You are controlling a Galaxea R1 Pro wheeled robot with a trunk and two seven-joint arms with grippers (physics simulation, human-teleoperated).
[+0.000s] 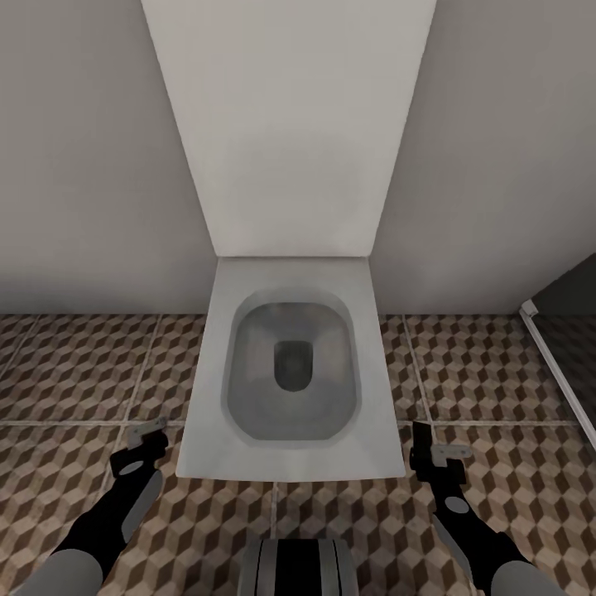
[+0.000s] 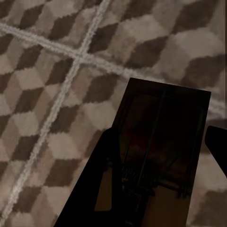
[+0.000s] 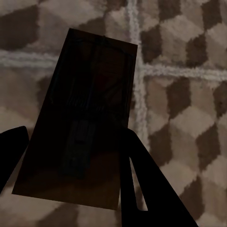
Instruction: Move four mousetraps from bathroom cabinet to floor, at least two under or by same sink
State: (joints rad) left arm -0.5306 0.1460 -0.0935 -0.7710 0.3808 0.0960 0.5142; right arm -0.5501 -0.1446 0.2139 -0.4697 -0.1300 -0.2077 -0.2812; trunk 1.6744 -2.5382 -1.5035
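Both my grippers hang low over the bathroom floor [image 1: 74,364], tiled in a brown, tan and white cube pattern, one on each side of a toilet. My left gripper [image 1: 146,443] is shut on a dark-brown mousetrap [image 2: 161,142], a flat board with thin metal wire held between the fingers. In my right gripper [image 1: 432,454], also shut, sits a second mousetrap [image 3: 90,113] of the same look. In the head view each trap shows as a small flat piece at the fingertips. The cabinet, the bathroom sink and the other mousetraps are out of view.
A white toilet [image 1: 290,364] with its lid raised against the grey wall stands straight ahead between my arms. A dark panel with a white frame [image 1: 563,348] runs along the right. My own base [image 1: 298,567] shows at the bottom edge.
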